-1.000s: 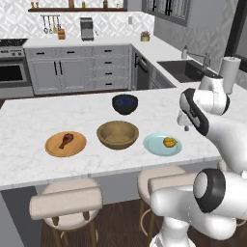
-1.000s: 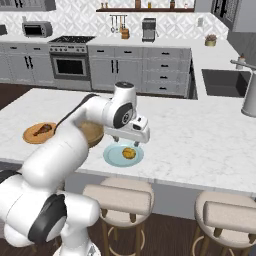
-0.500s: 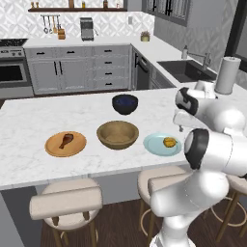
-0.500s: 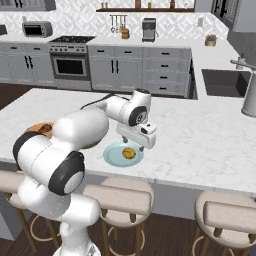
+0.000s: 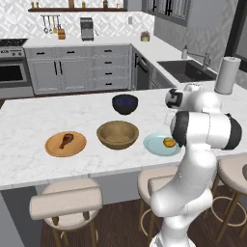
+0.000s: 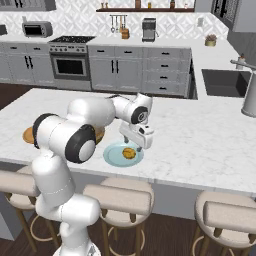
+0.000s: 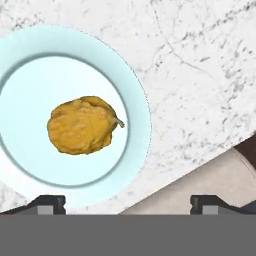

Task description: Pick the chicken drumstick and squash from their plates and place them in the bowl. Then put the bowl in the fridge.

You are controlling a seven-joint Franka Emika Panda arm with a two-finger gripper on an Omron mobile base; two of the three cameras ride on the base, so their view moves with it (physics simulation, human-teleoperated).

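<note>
From the left base view your arm's bulky white elbow covers the right rim of the pale blue-green plate [image 5: 157, 144], but nearly the whole squash [image 5: 169, 142] shows beside it. In the right base view the gripper [image 6: 136, 142] hangs just above that same plate, right of centre in the frame, and the arm hides most of the wooden bowl [image 6: 99, 134] and all but a sliver of the orange wooden plate [image 6: 27, 134] at the left edge. No brand, label or writing can be read anywhere.

In the hand view you look straight down on the squash [image 7: 82, 125]: a lumpy, wrinkled yellow-orange lump with a tiny stem nub, resting a little right of centre on the smooth, glossy round plate [image 7: 135, 100], whose left edge is cut off. The two dark fingertips [image 7: 47, 202] stand wide apart at the bottom corners, touching nothing. White marble counter [image 7: 200, 65] with grey veins surrounds the plate; a tan stool seat [image 7: 200, 175] shows at lower right.

The drumstick [image 5: 65, 140], reddish-brown with a dark brown bone end, lies on the orange plate at the left of the counter in the left base view. The wooden bowl sits in the middle, grain visible, with a small dark navy bowl [image 5: 125, 103] behind it.
</note>
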